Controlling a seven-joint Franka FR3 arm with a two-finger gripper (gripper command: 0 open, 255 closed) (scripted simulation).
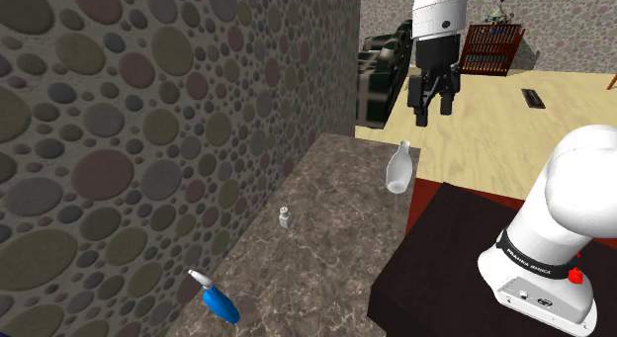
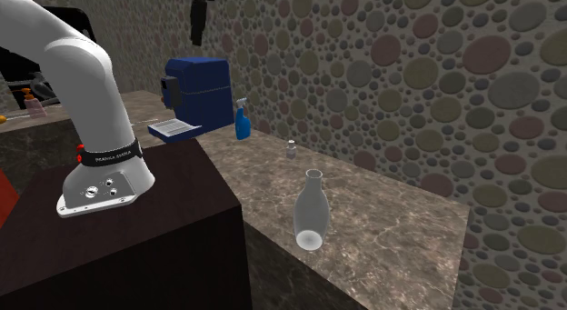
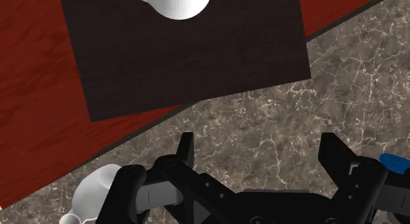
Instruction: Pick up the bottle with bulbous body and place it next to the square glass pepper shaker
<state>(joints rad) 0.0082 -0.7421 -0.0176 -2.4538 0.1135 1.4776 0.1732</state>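
Arm (image 1: 566, 202): white with dark joints. The base link sits low at the shoulder view's lower right, with a black band and a red dot near its foot. In the second exterior view the lowest segment curves up from the base toward that view's upper left.

Wrist (image 1: 438, 14): white, high in the shoulder view, aimed straight down.

Tool (image 1: 432, 114): all black, hanging vertical below the wrist.

Fingers (image 3: 186, 149): 2, standing well apart (the gap is plain in the wrist view), tips pointing down, with nothing clasped between them.
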